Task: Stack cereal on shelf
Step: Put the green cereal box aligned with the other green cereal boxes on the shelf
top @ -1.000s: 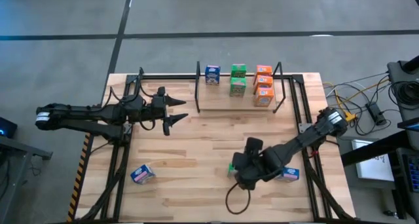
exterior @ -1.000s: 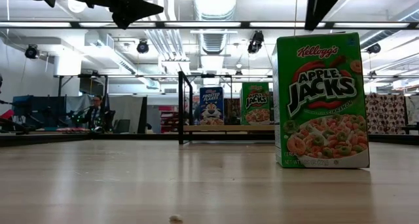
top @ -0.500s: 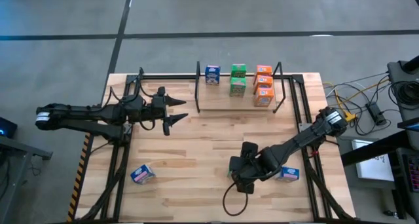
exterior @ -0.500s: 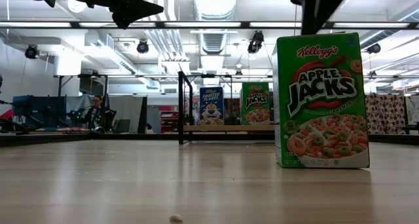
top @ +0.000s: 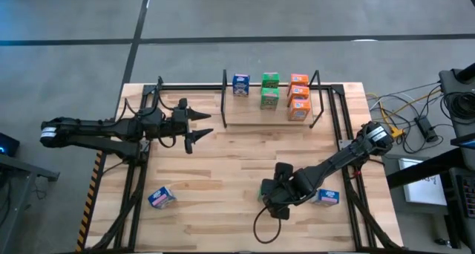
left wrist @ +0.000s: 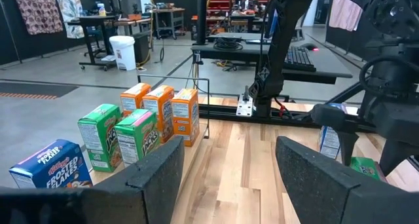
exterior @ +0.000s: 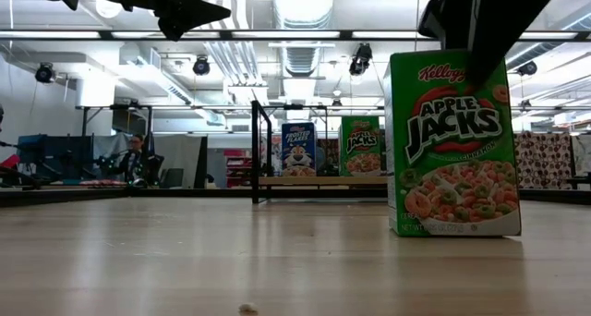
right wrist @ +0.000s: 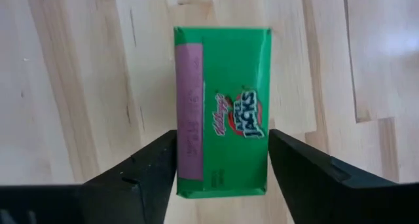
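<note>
A green cereal box point(exterior: 452, 140) stands upright on the table's near middle, mostly hidden under my right gripper in the high view. My right gripper point(right wrist: 222, 135) is open and points down over its top face point(right wrist: 229, 112), one finger at each long side; I cannot tell whether they touch. The shelf point(top: 271, 119) at the far edge carries one blue box point(top: 240, 85), two green point(top: 269, 90) and three orange point(top: 299, 95). My left gripper point(top: 202, 128) hovers open above the table, left of the shelf.
A blue box point(top: 161, 197) lies near the table's left near corner. Another blue box point(top: 326, 197) sits just right of my right arm. Black side frames point(top: 137, 180) run along both table edges. Bare wood lies between the shelf and the green box.
My right gripper has come down over the green box and shifted slightly toward the table's near edge; in the low view it now overlaps the box's top. Its fingers stay apart. The left arm has kept still.
</note>
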`<state>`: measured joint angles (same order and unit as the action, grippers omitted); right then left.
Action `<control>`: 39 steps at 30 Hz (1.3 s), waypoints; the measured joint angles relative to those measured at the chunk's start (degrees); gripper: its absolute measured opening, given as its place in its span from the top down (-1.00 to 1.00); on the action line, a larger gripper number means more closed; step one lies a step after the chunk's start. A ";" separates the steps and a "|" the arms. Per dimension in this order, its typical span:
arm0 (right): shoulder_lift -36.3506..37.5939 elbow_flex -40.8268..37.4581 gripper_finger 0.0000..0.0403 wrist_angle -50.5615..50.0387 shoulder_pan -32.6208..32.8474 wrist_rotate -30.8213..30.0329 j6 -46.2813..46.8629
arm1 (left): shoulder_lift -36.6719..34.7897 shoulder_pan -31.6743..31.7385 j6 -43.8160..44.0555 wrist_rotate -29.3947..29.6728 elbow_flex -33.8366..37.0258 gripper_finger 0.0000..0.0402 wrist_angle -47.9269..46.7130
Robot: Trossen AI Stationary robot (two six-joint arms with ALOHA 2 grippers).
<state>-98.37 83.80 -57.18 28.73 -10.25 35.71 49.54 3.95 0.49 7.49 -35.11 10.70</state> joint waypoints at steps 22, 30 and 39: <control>2.79 0.03 0.13 2.67 -3.63 2.20 -4.98 | 0.00 0.02 0.00 0.02 0.00 -0.12 0.00; 8.98 0.10 0.13 1.84 -13.11 3.25 -16.98 | 0.00 0.02 -0.12 0.02 -0.02 -0.12 0.02; 12.18 0.10 0.13 -0.24 -29.25 5.29 -35.23 | 0.00 0.01 -1.28 0.04 -0.02 -0.12 0.35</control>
<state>-86.19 83.90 -57.42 -0.51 -4.96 0.48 49.54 3.95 -0.79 7.53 -35.14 11.05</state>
